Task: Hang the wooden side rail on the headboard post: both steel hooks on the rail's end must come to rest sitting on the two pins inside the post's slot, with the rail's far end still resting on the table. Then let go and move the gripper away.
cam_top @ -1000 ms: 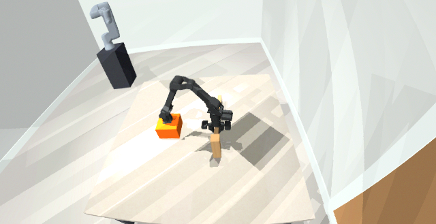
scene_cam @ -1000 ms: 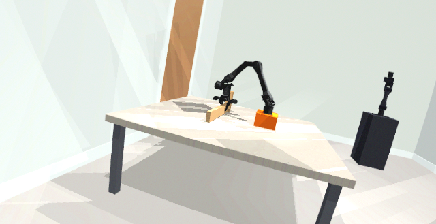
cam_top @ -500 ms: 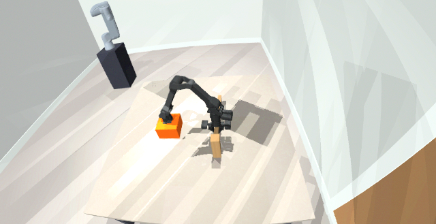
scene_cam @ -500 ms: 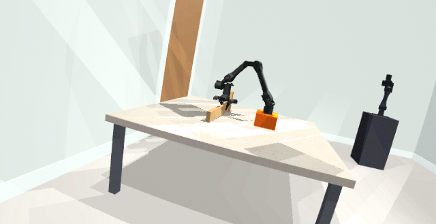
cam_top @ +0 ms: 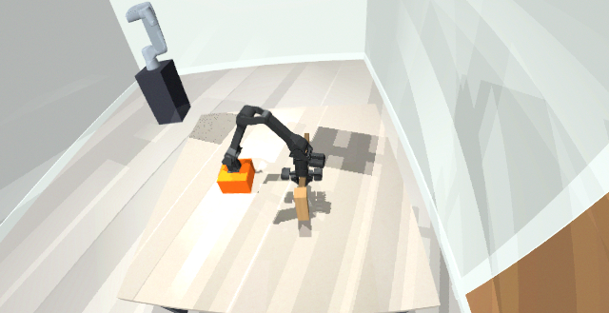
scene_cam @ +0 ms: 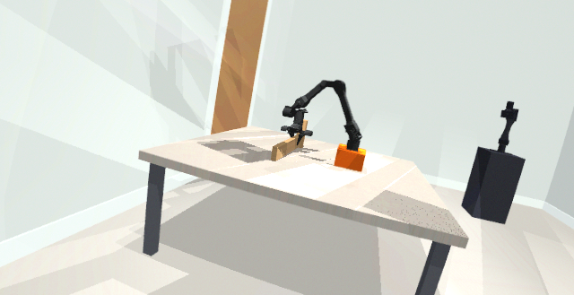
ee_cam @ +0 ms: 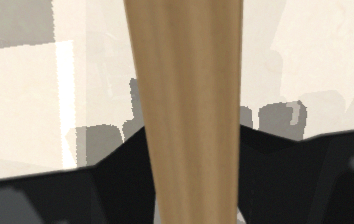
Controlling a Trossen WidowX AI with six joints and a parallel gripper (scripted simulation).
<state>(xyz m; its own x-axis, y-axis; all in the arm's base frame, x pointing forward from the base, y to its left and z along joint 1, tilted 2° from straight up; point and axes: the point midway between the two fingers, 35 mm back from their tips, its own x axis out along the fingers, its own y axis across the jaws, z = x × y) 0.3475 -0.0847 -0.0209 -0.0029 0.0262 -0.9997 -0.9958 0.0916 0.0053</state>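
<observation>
The wooden side rail (cam_top: 306, 137) (scene_cam: 282, 148) (ee_cam: 193, 65) stands on edge, a long light-brown board. My gripper (cam_top: 303, 183) (scene_cam: 300, 141) (ee_cam: 180, 125) is shut on it from above, close to its post end, with one black finger on each side. The upright headboard post (cam_top: 302, 205) (scene_cam: 305, 126) stands just beyond that end, past the gripper in the exterior view. The far end appears low, at about table level; exact contact is unclear. The hooks, the slot and its pins are hidden or too small to see, so whether the hooks sit on the pins cannot be told.
The arm's orange base block (cam_top: 235, 182) (scene_cam: 350, 158) stands on the table (cam_top: 190, 265) (scene_cam: 215, 169) to one side of the rail. A dark pedestal (cam_top: 164, 96) (scene_cam: 493, 185) with another arm stands off the table. Patchy shadows cross the tabletop.
</observation>
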